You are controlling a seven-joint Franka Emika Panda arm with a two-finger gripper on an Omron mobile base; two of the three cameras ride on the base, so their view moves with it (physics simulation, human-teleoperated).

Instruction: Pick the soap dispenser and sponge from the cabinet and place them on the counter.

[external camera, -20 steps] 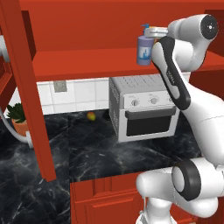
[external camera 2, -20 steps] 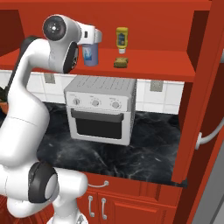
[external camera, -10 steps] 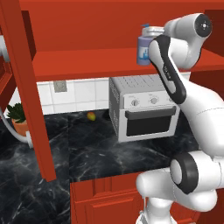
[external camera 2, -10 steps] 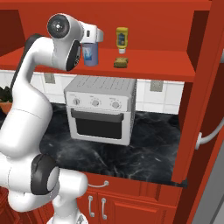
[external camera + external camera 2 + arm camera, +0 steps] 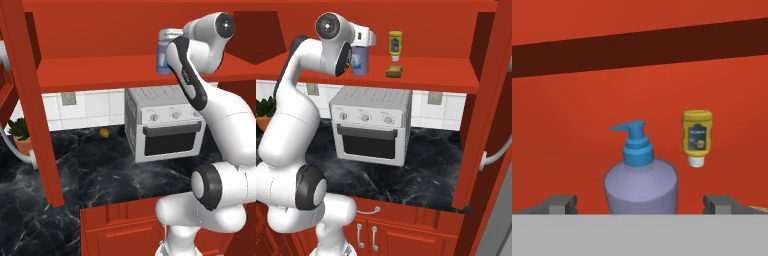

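Soap dispenser stands upright on the red shelf of the cabinet, and in the hand view it sits between the two fingertips of the gripper, which are spread wide on either side with clear gaps, grasping nothing. To its right stands a yellow squeeze bottle, farther back. The sponge lies nearer the shelf's front edge. Below, a toaster oven rests on the counter.
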